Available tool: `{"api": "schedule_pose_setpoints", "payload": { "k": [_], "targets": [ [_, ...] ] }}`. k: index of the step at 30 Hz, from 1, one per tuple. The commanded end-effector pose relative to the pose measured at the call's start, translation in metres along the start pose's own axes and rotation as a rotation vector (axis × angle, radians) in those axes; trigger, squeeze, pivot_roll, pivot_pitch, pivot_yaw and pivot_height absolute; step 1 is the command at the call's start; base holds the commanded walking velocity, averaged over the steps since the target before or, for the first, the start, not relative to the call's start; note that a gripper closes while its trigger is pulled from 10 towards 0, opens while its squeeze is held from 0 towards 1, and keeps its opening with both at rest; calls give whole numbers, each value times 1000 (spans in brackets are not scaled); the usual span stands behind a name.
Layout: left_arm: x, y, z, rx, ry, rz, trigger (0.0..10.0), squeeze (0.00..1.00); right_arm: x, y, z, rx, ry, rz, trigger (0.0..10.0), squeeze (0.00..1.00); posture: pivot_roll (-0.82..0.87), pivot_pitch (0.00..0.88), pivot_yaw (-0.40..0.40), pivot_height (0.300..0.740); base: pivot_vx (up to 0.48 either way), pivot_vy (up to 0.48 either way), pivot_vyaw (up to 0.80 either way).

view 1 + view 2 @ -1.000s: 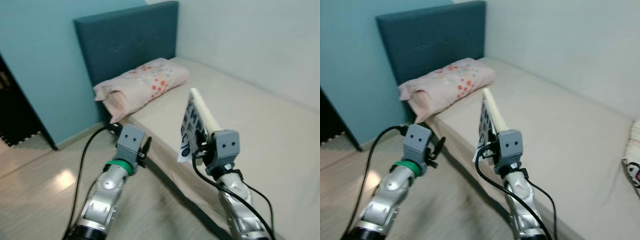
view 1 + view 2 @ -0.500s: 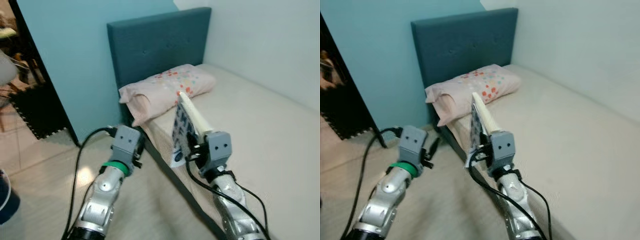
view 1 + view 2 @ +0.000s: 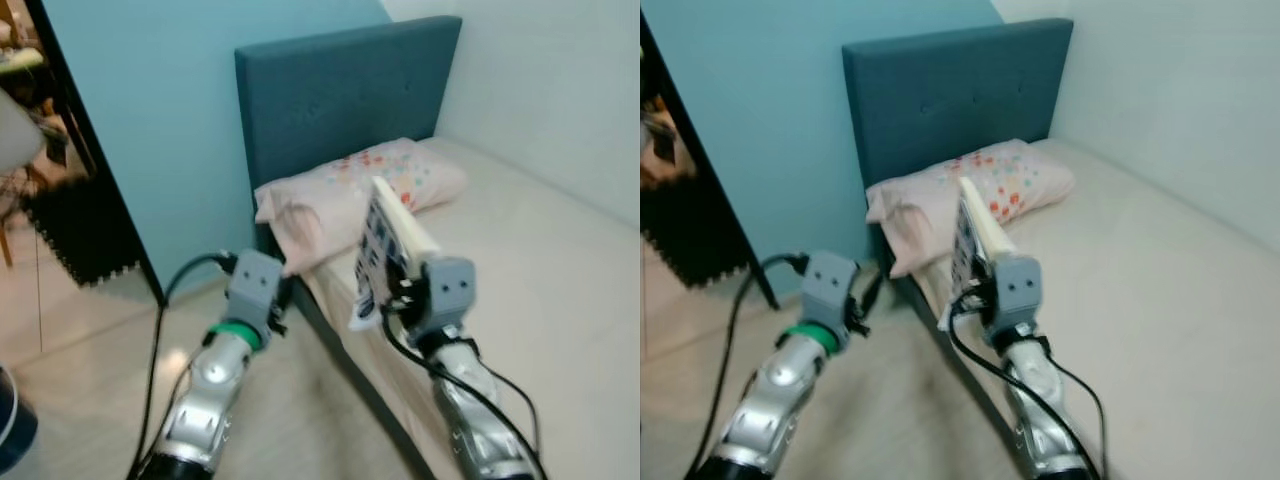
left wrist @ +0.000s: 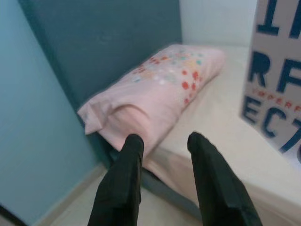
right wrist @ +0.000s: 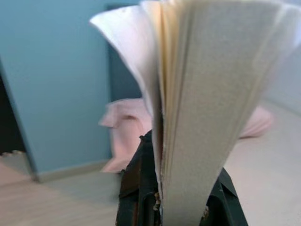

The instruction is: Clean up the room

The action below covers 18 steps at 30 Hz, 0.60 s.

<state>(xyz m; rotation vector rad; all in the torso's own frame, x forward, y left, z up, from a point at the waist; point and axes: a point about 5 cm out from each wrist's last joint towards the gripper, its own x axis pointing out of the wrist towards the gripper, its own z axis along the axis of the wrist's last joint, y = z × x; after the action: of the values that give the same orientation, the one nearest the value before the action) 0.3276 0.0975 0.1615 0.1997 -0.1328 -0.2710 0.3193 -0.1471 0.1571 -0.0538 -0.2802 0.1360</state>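
Observation:
A thick book [image 3: 388, 246] with a white cover and big blue letters stands upright in my right gripper [image 3: 398, 292], which is shut on its lower edge, above the bed's near edge. In the right wrist view its pages [image 5: 207, 94] fan out between the black fingers [image 5: 134, 179]. My left gripper [image 4: 162, 141] is open and empty, held over the floor beside the bed frame, pointing toward a pink dotted pillow [image 3: 360, 190]. The pillow lies at the head of the beige bed [image 3: 560, 260].
A dark teal headboard [image 3: 340, 90] stands against a light blue wall [image 3: 150, 120]. A dark doorway with a black mat [image 3: 85, 230] opens at the left. A wooden floor [image 3: 90, 370] runs beside the bed, with a blue object [image 3: 10, 435] at its lower left.
The whole view has swung left, bringing the doorway into sight and the pillow closer. The book stays held upright in my right gripper. The left gripper has moved along with the view.

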Motion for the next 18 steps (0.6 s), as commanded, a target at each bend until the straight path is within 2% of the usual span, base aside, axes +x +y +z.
{"api": "schedule_pose_setpoints", "payload": {
  "k": [1, 9, 18],
  "targets": [
    [-6, 6, -13, 13, 42, 9, 10000, 0, 1, 12, 0, 10, -3, 28, 10000, 0, -149, 21, 54, 740, 458, 0, 0],
    [-4, 13, -17, 36, 50, -1, 10000, 0, -2, 12, -10, 37, 34, 9, 10000, 0, -150, 29, 58, 740, 454, 0, 0],
    [-6, 8, -17, 35, 49, -17, 10000, 0, -2, 11, -10, 40, 33, -3, 10000, 0, -151, 37, 57, 740, 454, 0, 0]
  ]
}}
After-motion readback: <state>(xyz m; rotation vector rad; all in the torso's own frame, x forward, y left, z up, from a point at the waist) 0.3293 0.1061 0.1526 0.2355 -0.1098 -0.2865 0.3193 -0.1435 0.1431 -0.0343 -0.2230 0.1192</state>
